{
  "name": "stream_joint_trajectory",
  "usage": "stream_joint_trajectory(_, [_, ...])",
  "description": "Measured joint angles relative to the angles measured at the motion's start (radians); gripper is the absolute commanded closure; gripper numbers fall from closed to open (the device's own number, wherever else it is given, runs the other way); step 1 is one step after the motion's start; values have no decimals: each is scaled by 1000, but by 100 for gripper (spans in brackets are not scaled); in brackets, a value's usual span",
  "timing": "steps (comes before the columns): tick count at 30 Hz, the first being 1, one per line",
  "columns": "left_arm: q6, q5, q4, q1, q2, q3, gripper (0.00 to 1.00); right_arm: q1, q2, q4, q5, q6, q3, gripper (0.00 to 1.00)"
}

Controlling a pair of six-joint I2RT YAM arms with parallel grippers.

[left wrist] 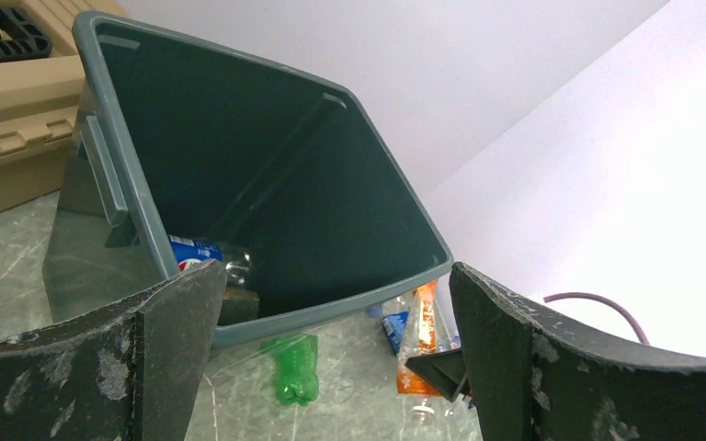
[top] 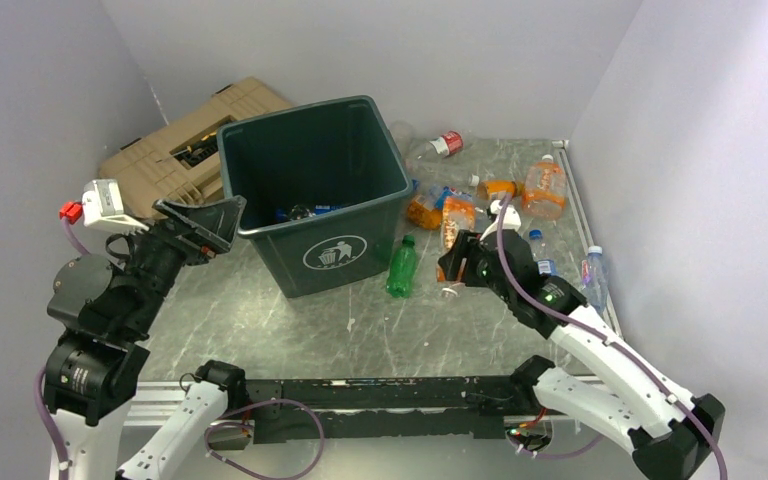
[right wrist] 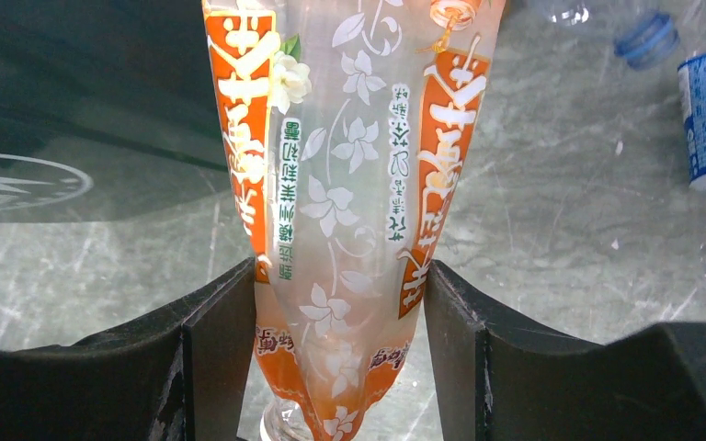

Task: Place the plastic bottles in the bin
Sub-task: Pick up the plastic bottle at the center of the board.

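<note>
Two arms, one loaded and one idle, work over the grey table (top: 290, 335). The right gripper (right wrist: 338, 276) is clenched on an orange-labelled bottle (right wrist: 349, 138) of clear plastic, with both fingers (right wrist: 207, 354) pressed flat against its sides. The bottle's tapered end points back toward the wrist, so its long axis runs straight out along the fingers, toward the table's far edge. Whether it has left the tabletop cannot be told. The bin (top: 360, 240) stands mid-table toward the far edge, close by on this gripper's left. Its rim appears higher than the held bottle, so the coming move probably calls for a lift and a leftward swing over the rim before release. A blue-labelled bottle (left wrist: 193, 251) lies on the bin's floor. The left gripper (left wrist: 335, 276) is released, its jaws wide and empty. It hovers just outside the bin's left rim, well apart from everything left on the table. A green bottle (top: 401, 265) lies just off the bin's near right corner, its long axis roughly near-to-far. The other loose bottles (top: 545, 188) are scattered toward the table's far right corner, all nearer the right arm. A tan case (top: 160, 160) lies behind the bin at the far left.
</note>
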Motion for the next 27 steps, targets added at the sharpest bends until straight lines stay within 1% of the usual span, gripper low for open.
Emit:
stream_joint_trajectory(9, [1, 0, 3, 0, -16, 0, 3, 0, -64, -46, -25, -29, 135, 51])
stream_joint_trajectory(19, [5, -1, 17, 0, -34, 0, 3, 0, -69, -74, -103, -80, 339, 52])
stream_joint_trajectory(27, [6, 0, 26, 0, -34, 0, 3, 0, -56, -68, -182, -97, 431, 52])
